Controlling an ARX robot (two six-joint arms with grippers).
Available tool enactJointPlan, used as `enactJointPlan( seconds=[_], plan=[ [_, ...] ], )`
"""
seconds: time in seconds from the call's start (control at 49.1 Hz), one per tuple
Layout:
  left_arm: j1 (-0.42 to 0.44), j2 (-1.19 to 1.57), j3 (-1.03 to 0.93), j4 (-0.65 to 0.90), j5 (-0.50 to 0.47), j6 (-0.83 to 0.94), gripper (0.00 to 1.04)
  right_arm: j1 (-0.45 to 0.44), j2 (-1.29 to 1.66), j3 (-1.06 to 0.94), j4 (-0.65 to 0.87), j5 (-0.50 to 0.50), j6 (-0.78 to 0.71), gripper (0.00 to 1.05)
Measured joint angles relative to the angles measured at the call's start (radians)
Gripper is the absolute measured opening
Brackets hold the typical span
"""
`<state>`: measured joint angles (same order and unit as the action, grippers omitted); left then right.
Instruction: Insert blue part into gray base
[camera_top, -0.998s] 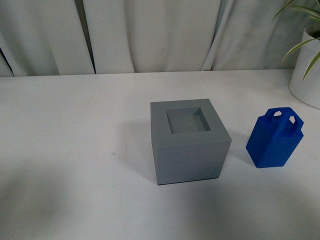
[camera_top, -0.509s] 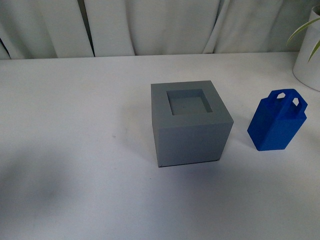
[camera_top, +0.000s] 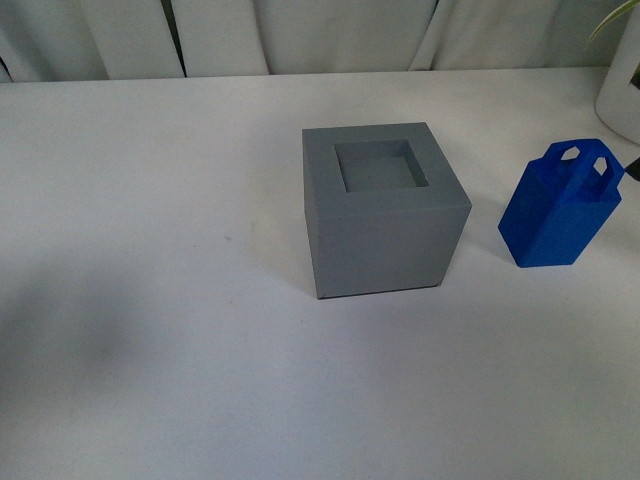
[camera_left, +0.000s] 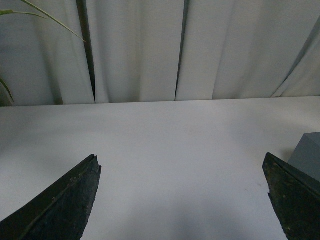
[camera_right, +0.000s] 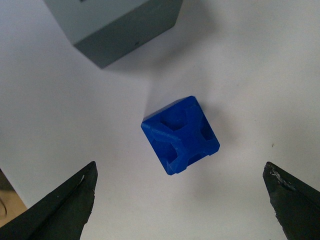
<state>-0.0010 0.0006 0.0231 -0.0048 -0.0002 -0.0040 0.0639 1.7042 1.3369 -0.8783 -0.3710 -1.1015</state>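
Observation:
The gray base (camera_top: 383, 210) stands in the middle of the white table, its square recess facing up and empty. The blue part (camera_top: 561, 205) stands upright on the table to the right of the base, apart from it, its two handle loops on top. Only a fingertip of my right gripper shows in the front view, at the right edge. My right gripper (camera_right: 180, 172) is open and hangs above the blue part (camera_right: 180, 135), seen from above, with the base's corner (camera_right: 120, 25) beyond it. My left gripper (camera_left: 181, 165) is open and empty over bare table, with an edge of the base (camera_left: 307, 155) beside one finger.
A white plant pot (camera_top: 622, 70) stands at the back right corner. White curtains (camera_top: 300, 35) hang behind the table's far edge. A plant leaf (camera_left: 30, 12) shows in the left wrist view.
The front view has tilted downward, so base and blue part sit higher in the frame. Neither object has moved on the table.

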Motion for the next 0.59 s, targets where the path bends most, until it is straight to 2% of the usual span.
enactJointPlan(
  seconds=[0.122, 0.244, 0.591],
  plan=[
    [0.0, 0.0, 0.0, 0.0, 0.0, 0.0, 0.99, 0.038, 0.109, 0.134, -0.138, 0.088, -0.14, 0.97],
    [0.0, 0.0, 0.0, 0.0, 0.0, 0.0, 0.99, 0.062, 0.171, 0.198, -0.183, 0.159, -0.217, 0.97],
    [0.0, 0.0, 0.0, 0.0, 0.0, 0.0, 0.99, 0.112, 0.272, 0.233, -0.167, 0.212, -0.279, 0.97]
  ],
)
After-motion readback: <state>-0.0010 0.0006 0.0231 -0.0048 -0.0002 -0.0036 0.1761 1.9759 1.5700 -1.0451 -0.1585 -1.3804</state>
